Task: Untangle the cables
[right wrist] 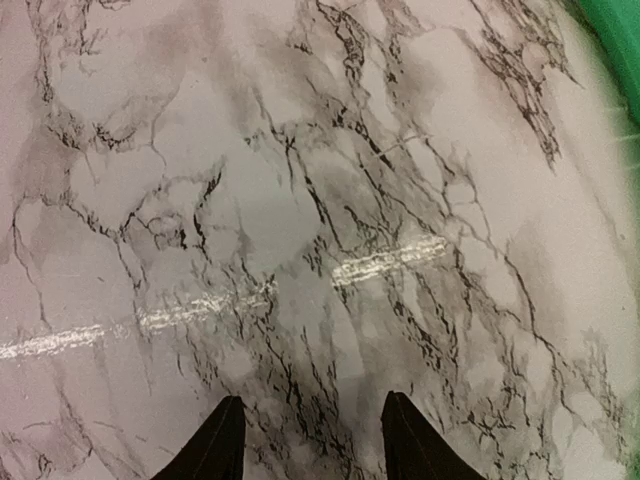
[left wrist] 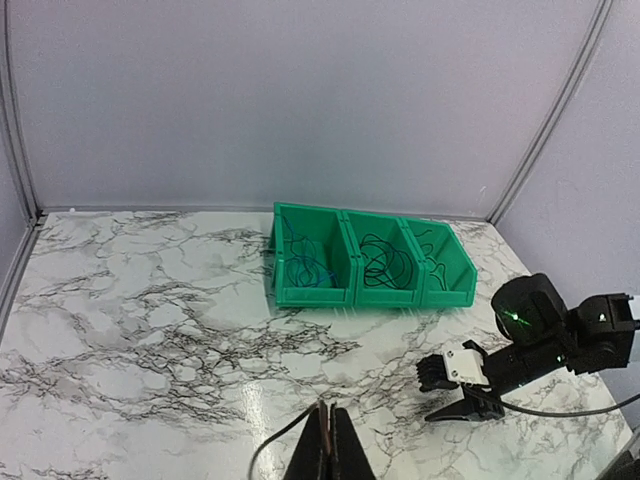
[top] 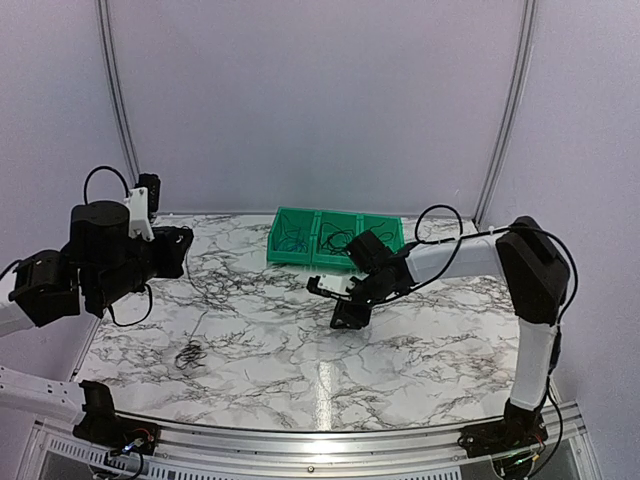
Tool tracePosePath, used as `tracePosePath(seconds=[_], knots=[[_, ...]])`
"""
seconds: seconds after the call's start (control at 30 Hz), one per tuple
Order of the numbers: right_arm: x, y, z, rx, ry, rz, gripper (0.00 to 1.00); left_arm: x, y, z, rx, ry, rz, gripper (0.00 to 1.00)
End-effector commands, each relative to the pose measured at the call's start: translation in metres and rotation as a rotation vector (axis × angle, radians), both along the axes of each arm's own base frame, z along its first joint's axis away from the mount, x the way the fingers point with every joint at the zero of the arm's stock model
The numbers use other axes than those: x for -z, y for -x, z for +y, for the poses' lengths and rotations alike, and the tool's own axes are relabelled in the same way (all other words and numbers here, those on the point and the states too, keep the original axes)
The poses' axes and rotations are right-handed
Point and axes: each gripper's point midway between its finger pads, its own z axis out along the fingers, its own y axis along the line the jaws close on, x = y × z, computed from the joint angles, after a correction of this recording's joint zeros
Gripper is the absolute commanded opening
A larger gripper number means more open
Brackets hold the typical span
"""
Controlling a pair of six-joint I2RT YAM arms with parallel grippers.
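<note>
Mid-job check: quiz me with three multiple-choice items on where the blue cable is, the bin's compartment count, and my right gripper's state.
1. Where is the blue cable?
A) on the table
B) middle compartment
C) left compartment

2. How many compartments has the green bin?
A) two
B) three
C) four

3. The right gripper is:
A) open and empty
B) shut on a cable
C) gripping the bin

Answers:
1 C: it lies in the bin's left compartment.
2 B: two dividers make three.
3 A: its fingers stand apart, with nothing between them.
</note>
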Motion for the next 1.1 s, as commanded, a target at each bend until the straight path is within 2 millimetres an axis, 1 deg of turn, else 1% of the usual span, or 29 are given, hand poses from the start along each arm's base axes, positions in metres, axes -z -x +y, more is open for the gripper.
tracePosePath(seconds=[0.0, 0.07, 0.13, 0.2, 0.23, 0.27, 0.37, 0.5, 0.6, 0.7, 0.73, 0.8, 0.83, 0.93, 0.97, 1.07], knots=[[-0.060, -0.013, -0.016, 0.033, -0.040, -0.111, 0.48, -0.015, 0.002, -0.026, 0.107, 0.048, -0.010, 0.00], [-0.080, -0.016, -0.022, 0.044, -0.074, -0.146, 0.48, 0.001, 0.000, -0.031, 0.110, 0.044, 0.011, 0.00], [-0.094, -0.015, -0.026, 0.047, -0.113, -0.162, 0.50, 0.026, -0.003, -0.033, 0.094, 0.048, 0.038, 0.00], [-0.100, -0.007, -0.025, 0.014, -0.149, -0.159, 0.52, 0.056, -0.004, -0.032, 0.070, 0.060, 0.070, 0.00], [-0.099, -0.001, -0.022, -0.012, -0.166, -0.148, 0.53, 0.069, -0.004, -0.032, 0.066, 0.070, 0.080, 0.00], [-0.097, 0.005, -0.019, -0.035, -0.173, -0.132, 0.53, 0.084, -0.003, -0.031, 0.058, 0.076, 0.097, 0.00], [-0.082, 0.020, -0.007, -0.087, -0.153, -0.085, 0.54, 0.123, -0.002, -0.027, 0.027, 0.084, 0.145, 0.00], [-0.062, 0.041, 0.018, -0.150, -0.117, -0.054, 0.54, 0.158, 0.000, -0.026, 0.003, 0.109, 0.202, 0.00], [-0.055, 0.040, 0.035, -0.144, -0.089, -0.066, 0.56, 0.181, 0.006, -0.023, -0.005, 0.135, 0.256, 0.00], [-0.051, 0.037, 0.048, -0.148, -0.084, -0.049, 0.59, 0.198, 0.012, -0.016, -0.010, 0.145, 0.289, 0.00], [-0.050, 0.038, 0.053, -0.156, -0.085, -0.039, 0.59, 0.204, 0.015, -0.012, -0.017, 0.142, 0.300, 0.05], [-0.052, 0.038, 0.063, -0.173, -0.094, -0.024, 0.60, 0.208, 0.019, -0.005, -0.028, 0.147, 0.310, 0.36], [-0.053, 0.038, 0.068, -0.181, -0.101, -0.021, 0.60, 0.209, 0.021, -0.002, -0.029, 0.153, 0.311, 0.49], [-0.054, 0.037, 0.081, -0.203, -0.115, -0.014, 0.60, 0.201, 0.027, -0.001, 0.016, 0.184, 0.291, 0.73], [-0.053, 0.036, 0.084, -0.208, -0.114, -0.009, 0.60, 0.196, 0.028, -0.002, 0.036, 0.196, 0.278, 0.76], [-0.050, 0.036, 0.095, -0.229, -0.118, 0.011, 0.59, 0.179, 0.031, -0.009, 0.101, 0.235, 0.230, 0.79]])
